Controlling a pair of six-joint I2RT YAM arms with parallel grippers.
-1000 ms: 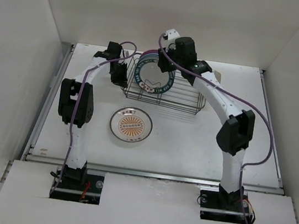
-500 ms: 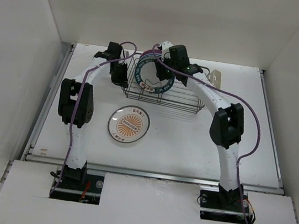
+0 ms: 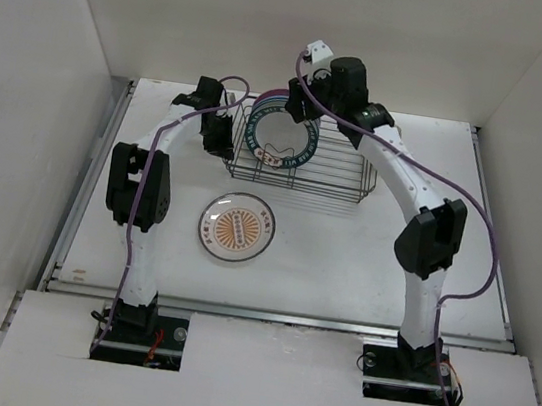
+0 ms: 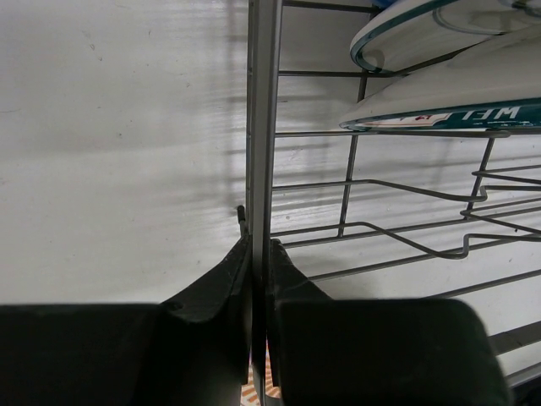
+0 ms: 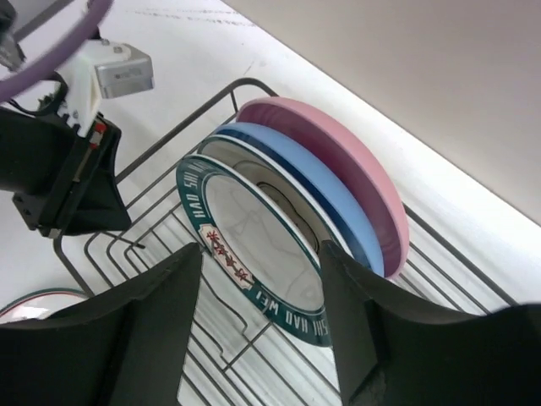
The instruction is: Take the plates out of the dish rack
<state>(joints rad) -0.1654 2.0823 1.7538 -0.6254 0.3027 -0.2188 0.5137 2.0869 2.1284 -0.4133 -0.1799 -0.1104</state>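
Only up close: left hand clamps dish rack.

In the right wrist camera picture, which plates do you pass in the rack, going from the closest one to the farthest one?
teal-rimmed plate → white plate with a dark outline → blue plate → pink plate, all standing in the dish rack.

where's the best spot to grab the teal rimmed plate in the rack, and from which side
Its top rim, from above. The teal-rimmed plate stands on edge, frontmost in the dish rack, wires around its lower half; one finger on its open front face, the other in the narrow gap before the white plate behind.
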